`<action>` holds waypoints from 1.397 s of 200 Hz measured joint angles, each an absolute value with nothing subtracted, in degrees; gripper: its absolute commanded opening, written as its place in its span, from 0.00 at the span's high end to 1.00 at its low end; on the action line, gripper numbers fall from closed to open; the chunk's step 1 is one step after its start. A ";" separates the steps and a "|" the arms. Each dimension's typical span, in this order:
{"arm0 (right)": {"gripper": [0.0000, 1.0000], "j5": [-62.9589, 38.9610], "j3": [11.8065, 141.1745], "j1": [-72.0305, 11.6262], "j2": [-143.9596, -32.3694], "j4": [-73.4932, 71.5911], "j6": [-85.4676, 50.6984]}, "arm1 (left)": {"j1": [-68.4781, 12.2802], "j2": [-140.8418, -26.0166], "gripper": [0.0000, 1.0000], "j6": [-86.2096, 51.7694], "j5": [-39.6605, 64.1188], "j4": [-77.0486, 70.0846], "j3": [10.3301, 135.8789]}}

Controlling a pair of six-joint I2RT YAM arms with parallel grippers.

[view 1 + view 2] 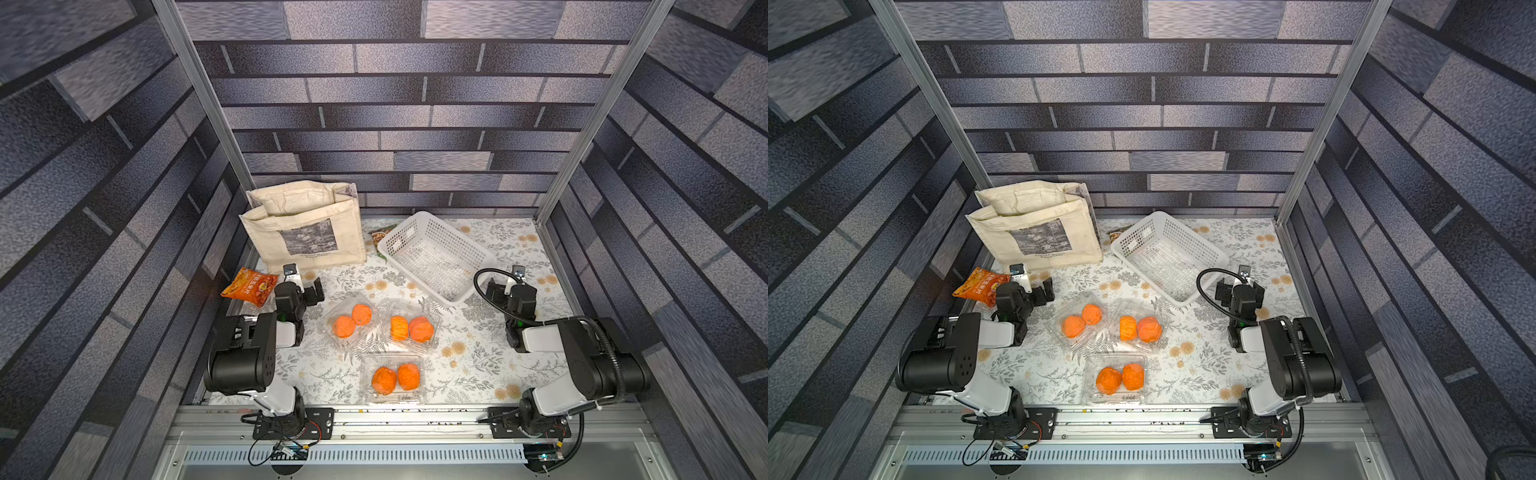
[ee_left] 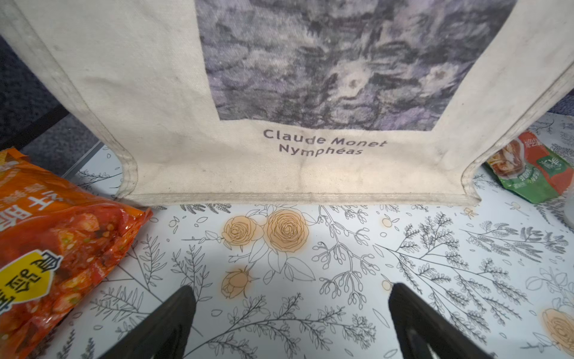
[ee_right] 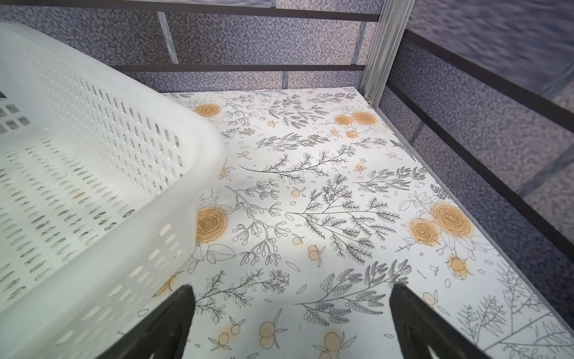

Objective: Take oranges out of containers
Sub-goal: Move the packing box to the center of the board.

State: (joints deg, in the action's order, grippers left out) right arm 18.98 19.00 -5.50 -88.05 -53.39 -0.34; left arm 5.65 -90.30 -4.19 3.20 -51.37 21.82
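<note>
Stage: the very start, by my reading; nothing has been taken out yet.
Oranges: six oranges [image 1: 344, 326], all inside the boxes, two to each.
Containers: three clear containers [image 1: 392, 359] mid-tabletop [image 1: 478, 365]. Two sit side by side farther from the arm bases and one sits nearer. The lids look shut, though glare makes that hard to confirm.
Left fingers: the left fingers [image 2: 167, 326] are spread wide and hold nothing. They sit low over the cloth, facing the tote bag [image 1: 303, 232], with the snack packet [image 1: 249, 286] just beside and the boxes off to one side.
Right fingers: the right fingers [image 3: 167, 323] are spread wide and empty, next to a corner of the white basket [image 1: 432, 262], apart from the boxes.
Basket: empty.
Remaining: everything; probably open each lid, then lift out all six fruits.
</note>
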 measured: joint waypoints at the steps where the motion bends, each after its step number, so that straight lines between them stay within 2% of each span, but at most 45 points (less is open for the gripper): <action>1: 0.00 18.98 19.00 -5.50 -88.05 -53.39 -0.34 | 5.65 -90.30 0.00 -4.19 3.20 -51.37 21.82; 238: 0.00 19.16 19.00 -5.50 -88.05 -53.41 -0.34 | 4.80 -89.97 0.00 -3.79 0.75 -51.64 21.74; 252: 0.00 19.05 18.94 -5.67 -87.11 -52.90 -0.25 | 3.36 -86.24 0.00 -3.46 -2.44 -49.91 20.62; 279: 0.00 19.86 19.68 -7.25 -79.75 -46.52 0.54 | -3.33 -70.81 0.00 -3.31 -7.97 -38.04 22.50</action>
